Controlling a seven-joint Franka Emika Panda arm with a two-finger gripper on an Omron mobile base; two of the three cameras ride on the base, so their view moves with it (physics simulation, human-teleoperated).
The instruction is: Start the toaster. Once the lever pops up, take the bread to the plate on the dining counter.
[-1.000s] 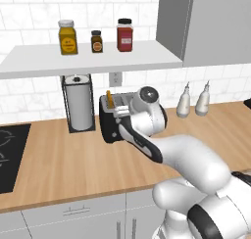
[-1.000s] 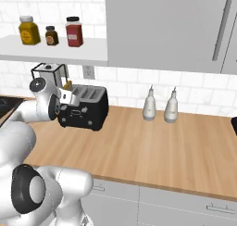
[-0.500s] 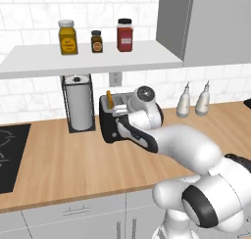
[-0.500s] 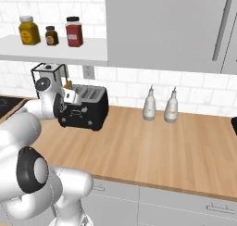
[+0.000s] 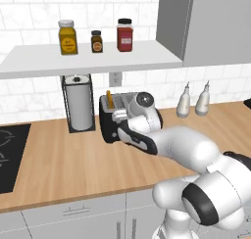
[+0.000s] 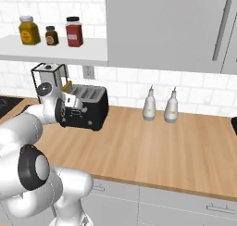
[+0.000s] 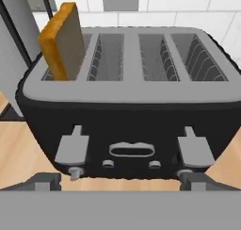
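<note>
my pincer (image 7: 120, 182) sits just in front of the toaster's (image 7: 127, 116) front face, jaws spread fully apart, nothing between them. in the hand view one fingertip (image 7: 42, 181) shows low at the left below the left lever (image 7: 71, 148), the other low at the right below the right lever (image 7: 194, 149). toaster: black, four slots, standing on the wooden counter (image 5: 73, 164) against the tiled wall. the bread (image 7: 63, 40) stands upright in the leftmost slot, its upper part well above the top, golden crust edge facing me. the other three slots show bare wire guides. in the left base view the paper-towel holder (image 5: 78, 103) stands just left of the toaster, two pale bottles (image 5: 194, 100) well to its right. three jars (image 5: 96, 35) on the shelf above.
</note>
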